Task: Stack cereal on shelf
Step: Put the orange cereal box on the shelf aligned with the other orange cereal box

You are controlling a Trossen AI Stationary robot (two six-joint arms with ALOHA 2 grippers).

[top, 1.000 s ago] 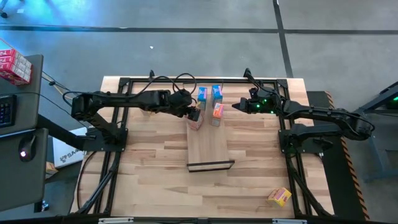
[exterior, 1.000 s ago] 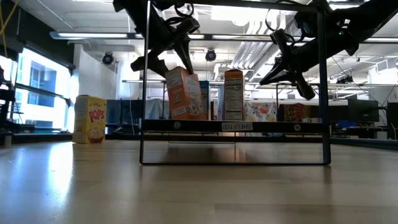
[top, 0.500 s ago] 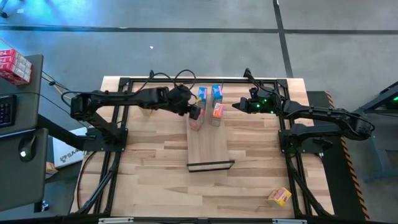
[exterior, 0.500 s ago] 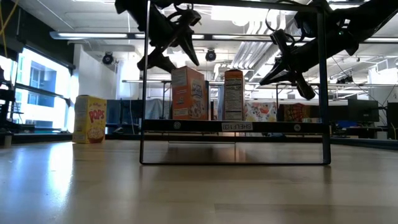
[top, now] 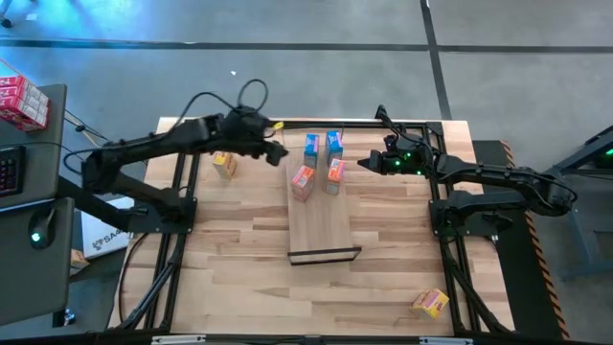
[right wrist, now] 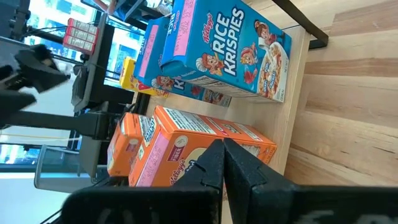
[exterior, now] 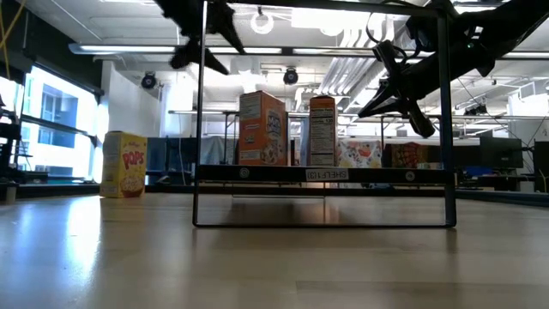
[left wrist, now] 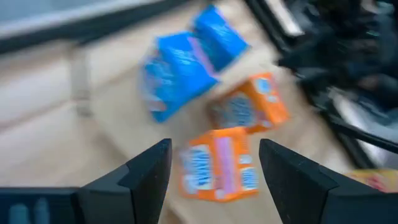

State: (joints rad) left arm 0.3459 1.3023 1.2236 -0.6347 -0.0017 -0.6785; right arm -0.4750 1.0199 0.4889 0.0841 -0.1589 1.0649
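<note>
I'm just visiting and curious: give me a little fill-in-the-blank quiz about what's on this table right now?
1. The shelf holds ____ cereal boxes in all.
2. Two of them are orange-pink; the other two are ____.
3. The yellow box near the table's front corner lies on the ____ arm's side.
4. The left claw is open and holds ____.

Missing words: four; blue; right; nothing

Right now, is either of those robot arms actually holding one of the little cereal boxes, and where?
No. The left gripper is open and empty above the table; the right gripper is shut on nothing, beside the pale wooden shelf.
</note>
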